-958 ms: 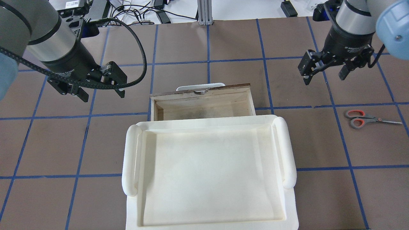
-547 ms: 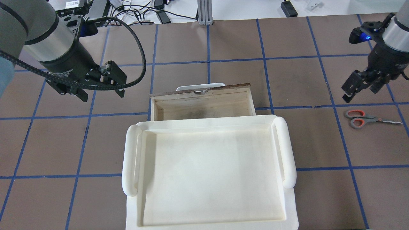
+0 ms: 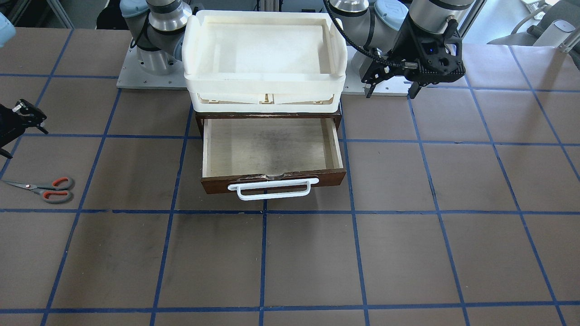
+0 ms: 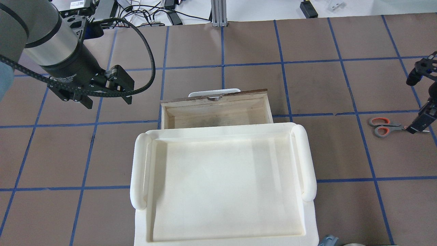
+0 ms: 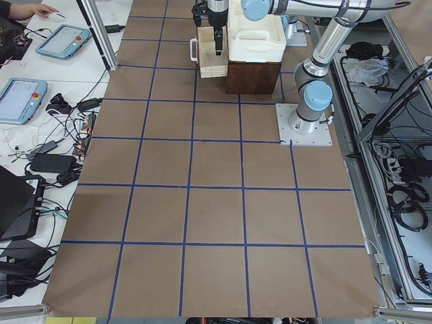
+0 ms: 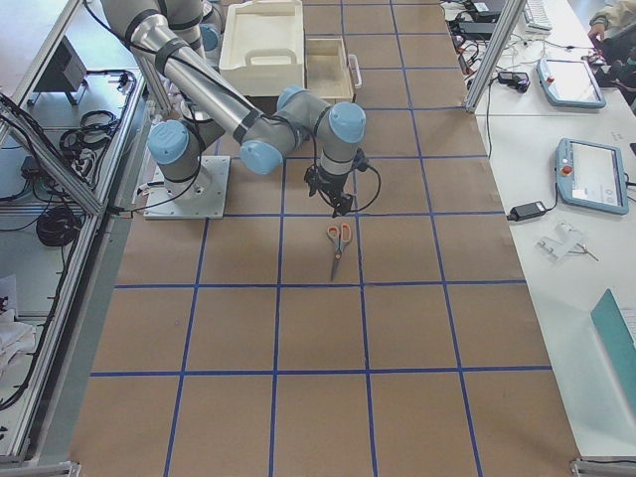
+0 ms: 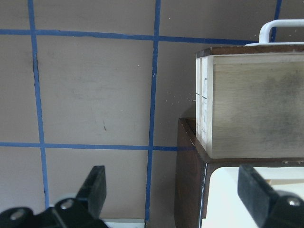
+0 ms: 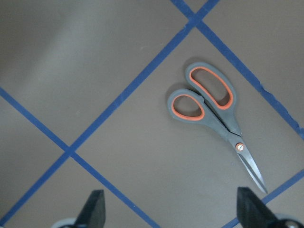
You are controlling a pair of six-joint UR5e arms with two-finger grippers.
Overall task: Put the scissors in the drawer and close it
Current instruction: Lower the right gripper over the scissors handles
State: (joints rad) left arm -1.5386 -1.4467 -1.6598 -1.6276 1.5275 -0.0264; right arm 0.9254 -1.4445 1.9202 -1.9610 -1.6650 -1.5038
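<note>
table (image 4: 239,44) bears scissors (image 8: 213,114); right pincer (image 8: 172,210) spread nearby

Left tool (image 4: 109,101) poised aloft, fingers spread wide; right tool (image 8: 171,208) likewise spread, pointing straight down (mostly outside overhead view).

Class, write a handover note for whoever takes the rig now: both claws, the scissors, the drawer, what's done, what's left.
Left claw open, empty, hanging beside the drawer.
Right claw open, empty, hovering by the scissors, not touching them.
Scissors lie flat on the table, robot's right; drawer open, nothing inside.
Done: nothing yet. Left: grasp scissors, place in drawer, push it shut.
</note>
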